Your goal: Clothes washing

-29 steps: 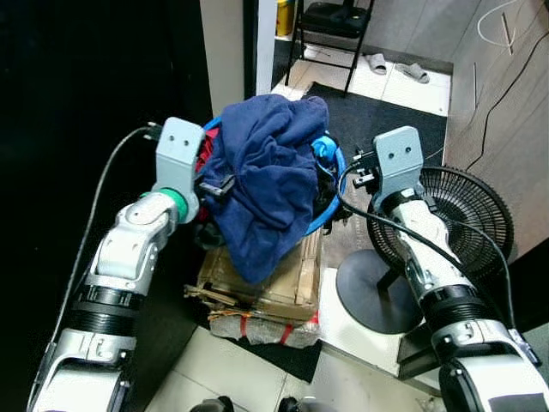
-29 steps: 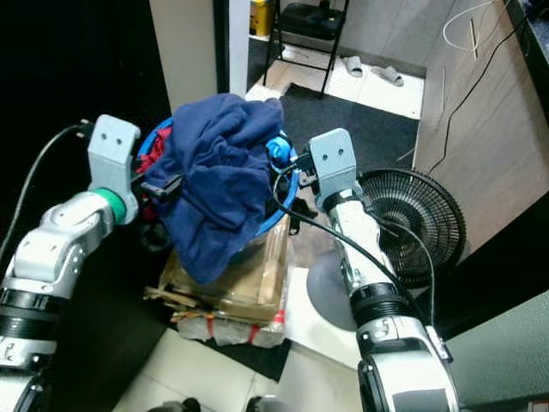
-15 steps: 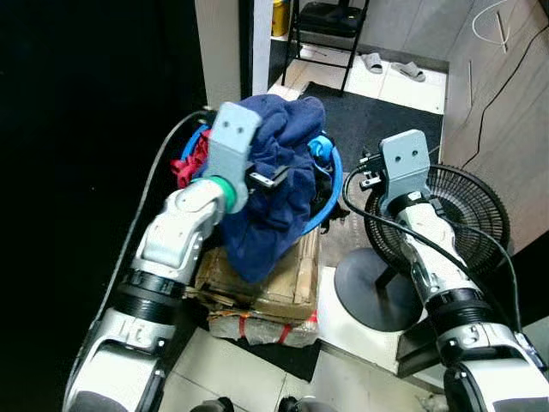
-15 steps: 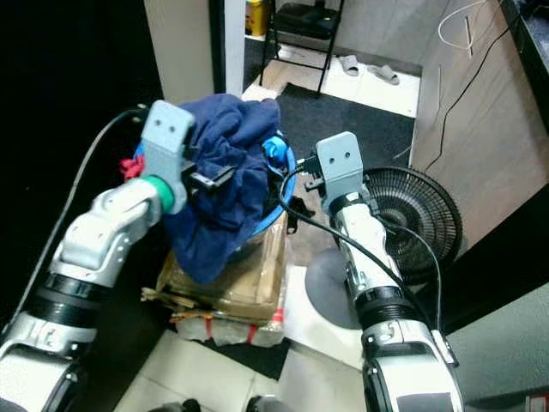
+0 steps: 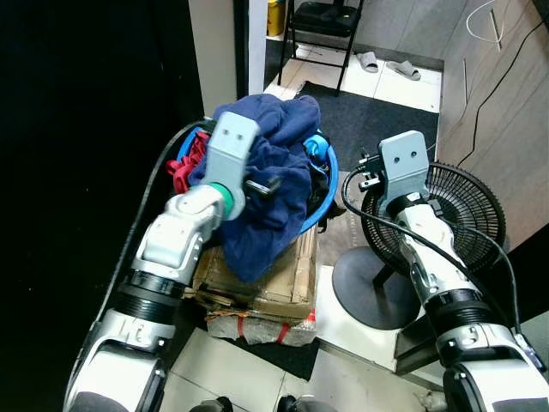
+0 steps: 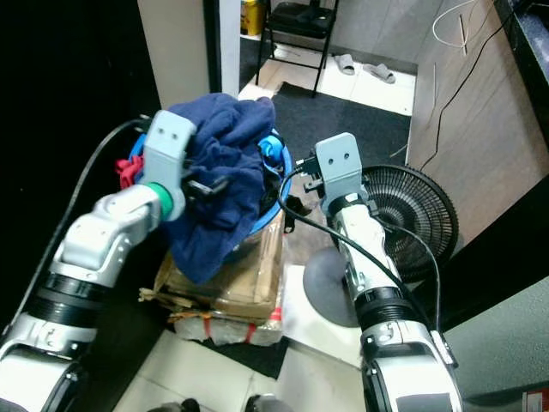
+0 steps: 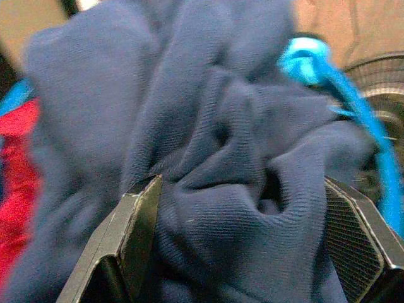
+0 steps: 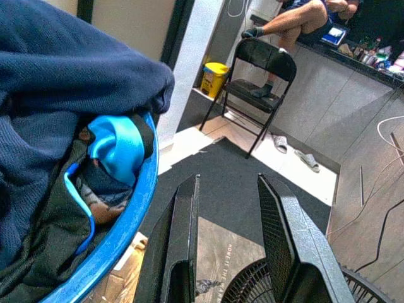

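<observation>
I take the blue laundry basket (image 5: 328, 184) as my landmark; it sits on a cardboard box (image 5: 266, 287), heaped with clothes. At its left rim a red garment (image 5: 179, 169) pokes out. Over the heap lies the navy sweater (image 5: 266, 172), one end hanging down the front of the box. A second ago my left gripper (image 7: 252, 233) was out at the basket's left rim; I've since swung that arm in over the pile, and now its fingers are spread wide with a fold of the sweater bunched between them, pressed into the cloth but not closed on it. That tells me I'm set up for a grab, and the next step should be to close and lift the sweater out for the wash. At the basket's right rim my right gripper (image 8: 228, 240) hovers with fingers parted and nothing between them, having pulled slightly away from the rim. Beyond it, right of the basket, stands a floor fan (image 5: 455, 215).
</observation>
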Controlling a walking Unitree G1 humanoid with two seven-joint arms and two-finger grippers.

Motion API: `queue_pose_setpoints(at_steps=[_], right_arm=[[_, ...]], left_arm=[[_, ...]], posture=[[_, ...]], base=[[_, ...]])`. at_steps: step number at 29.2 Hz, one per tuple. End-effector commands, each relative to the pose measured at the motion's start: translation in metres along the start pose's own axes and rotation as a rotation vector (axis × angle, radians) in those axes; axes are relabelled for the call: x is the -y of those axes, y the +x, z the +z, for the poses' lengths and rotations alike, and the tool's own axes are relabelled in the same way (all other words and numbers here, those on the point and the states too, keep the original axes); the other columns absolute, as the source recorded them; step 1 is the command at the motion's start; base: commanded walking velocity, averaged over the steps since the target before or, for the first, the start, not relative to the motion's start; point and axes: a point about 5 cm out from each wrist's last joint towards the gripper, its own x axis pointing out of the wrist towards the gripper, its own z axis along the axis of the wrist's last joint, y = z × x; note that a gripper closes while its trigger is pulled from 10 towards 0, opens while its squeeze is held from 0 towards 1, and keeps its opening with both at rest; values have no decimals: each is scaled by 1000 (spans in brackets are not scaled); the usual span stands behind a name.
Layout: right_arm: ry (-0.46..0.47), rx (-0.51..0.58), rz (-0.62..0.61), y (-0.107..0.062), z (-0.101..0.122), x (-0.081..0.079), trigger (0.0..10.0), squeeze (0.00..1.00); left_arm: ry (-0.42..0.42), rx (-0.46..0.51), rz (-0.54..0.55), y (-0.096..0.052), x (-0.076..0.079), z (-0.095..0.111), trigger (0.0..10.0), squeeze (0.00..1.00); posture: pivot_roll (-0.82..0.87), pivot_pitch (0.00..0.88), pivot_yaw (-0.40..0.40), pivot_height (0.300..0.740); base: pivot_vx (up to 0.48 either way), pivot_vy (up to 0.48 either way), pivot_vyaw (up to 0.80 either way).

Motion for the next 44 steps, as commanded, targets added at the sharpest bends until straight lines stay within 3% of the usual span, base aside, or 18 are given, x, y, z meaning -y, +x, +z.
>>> queue_pose_setpoints(at_steps=[1, 5, 14, 15, 17, 18, 21, 36, 44], right_arm=[[-1, -23, 16, -4, -5, -2, 10000, 0], [-10, -41, 25, -7, -10, -2, 10000, 0], [-10, -44, 0, -6, -9, 3, 10000, 0], [-12, -45, -7, -7, -10, 5, 10000, 0], [-12, -45, -7, -7, -10, 5, 10000, 0], [-14, -47, -15, -8, -10, 7, 10000, 0], [-21, -55, -31, -11, -13, 13, 10000, 0], [-17, -50, -36, -9, -12, 11, 10000, 0], [30, -11, -36, -9, -3, 5, 10000, 0]], left_arm=[[-32, -34, 14, -3, -5, -9, 10000, 0], [-81, -26, 29, -12, -16, -8, 10000, 0], [-69, -14, -48, -5, 0, -1, 9686, 0], [-55, -11, -57, -3, 3, 1, 1608, 0], [-55, -11, -57, -3, 3, 1, 1608, 0], [-48, -8, -63, -2, 4, 2, 0, 0], [-42, -7, -58, -3, 3, 2, 0, 0], [-33, 8, -46, -13, -3, 1, 0, 0], [-35, 74, 10, -23, -12, 9, 0, 0]], posture=[[-10, 153, 21, 740], [-10, 173, 18, 740], [-27, 172, 34, 740], [-34, 168, 40, 740], [-34, 168, 40, 740], [-38, 164, 43, 740], [-30, 158, 43, 740], [-18, 130, 40, 740], [-6, 108, 37, 740]], base=[[0, 0, 0], [0, 0, 0], [0, 0, 0], [0, 0, 0], [0, 0, 0], [0, 0, 0], [0, 0, 0], [0, 0, 0], [0, 0, 0]])
